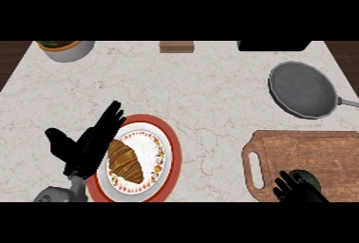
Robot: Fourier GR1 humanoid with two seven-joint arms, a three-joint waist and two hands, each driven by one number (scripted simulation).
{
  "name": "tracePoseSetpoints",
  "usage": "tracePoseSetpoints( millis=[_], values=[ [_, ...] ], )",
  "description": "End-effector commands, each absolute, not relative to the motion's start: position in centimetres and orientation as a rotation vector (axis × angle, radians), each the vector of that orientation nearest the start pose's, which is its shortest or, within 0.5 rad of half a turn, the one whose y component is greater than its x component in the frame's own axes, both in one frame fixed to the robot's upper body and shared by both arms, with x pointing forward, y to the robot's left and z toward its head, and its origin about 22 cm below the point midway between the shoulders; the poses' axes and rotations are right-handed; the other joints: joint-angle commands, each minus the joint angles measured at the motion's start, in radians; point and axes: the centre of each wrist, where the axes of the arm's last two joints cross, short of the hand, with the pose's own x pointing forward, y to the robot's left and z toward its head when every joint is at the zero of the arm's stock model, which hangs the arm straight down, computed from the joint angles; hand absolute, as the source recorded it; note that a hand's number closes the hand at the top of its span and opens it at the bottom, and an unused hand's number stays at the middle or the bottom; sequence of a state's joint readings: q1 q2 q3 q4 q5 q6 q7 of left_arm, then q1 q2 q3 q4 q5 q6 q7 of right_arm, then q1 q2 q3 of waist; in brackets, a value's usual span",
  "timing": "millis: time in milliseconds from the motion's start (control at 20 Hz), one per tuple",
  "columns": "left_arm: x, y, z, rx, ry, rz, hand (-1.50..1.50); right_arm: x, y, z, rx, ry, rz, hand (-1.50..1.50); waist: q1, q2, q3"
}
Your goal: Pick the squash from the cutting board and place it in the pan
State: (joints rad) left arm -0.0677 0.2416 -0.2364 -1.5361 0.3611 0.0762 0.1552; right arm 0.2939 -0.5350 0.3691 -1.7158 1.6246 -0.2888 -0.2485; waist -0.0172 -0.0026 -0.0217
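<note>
A brown wooden cutting board (308,152) with a handle slot lies at the lower right. A dark green squash (307,177) sits on its near part, mostly hidden by my right hand (294,187), whose fingers curl over it at the view's lower edge. The grey pan (303,89) rests at the upper right, its handle pointing right. My left hand (88,144) stays open at the lower left with fingers up, beside the plate.
A red-rimmed plate (172,152) with a croissant (125,162) lies next to the left hand. A grey plant pot stands at the back left, a small wooden block (176,46) at the back centre, a black object (273,45) at the back right.
</note>
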Motion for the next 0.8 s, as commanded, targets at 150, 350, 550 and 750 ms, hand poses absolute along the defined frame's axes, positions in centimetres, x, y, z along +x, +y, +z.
tracePoseSetpoints(
  millis=[150,350,550,750],
  values=[
    [25.2,21.9,0.6,-0.219,-1.349,-0.069,0.0,14.7,-24.5,2.0,1.596,2.757,-2.29,1.5,-0.015,0.004,0.021],
    [24.7,22.3,1.5,-0.214,-1.357,-0.071,0.0,14.0,-24.6,4.7,1.488,3.193,-1.969,1.5,-0.001,-0.001,0.023],
    [24.7,23.0,1.2,-0.203,-1.353,-0.082,0.0,14.0,-26.2,7.7,1.256,3.548,-1.73,1.5,0.006,0.003,0.022],
    [25.9,22.3,1.5,-0.225,-1.355,-0.072,0.0,15.8,-29.2,9.1,1.209,3.735,-1.581,1.5,0.014,0.006,0.022]
  ],
)
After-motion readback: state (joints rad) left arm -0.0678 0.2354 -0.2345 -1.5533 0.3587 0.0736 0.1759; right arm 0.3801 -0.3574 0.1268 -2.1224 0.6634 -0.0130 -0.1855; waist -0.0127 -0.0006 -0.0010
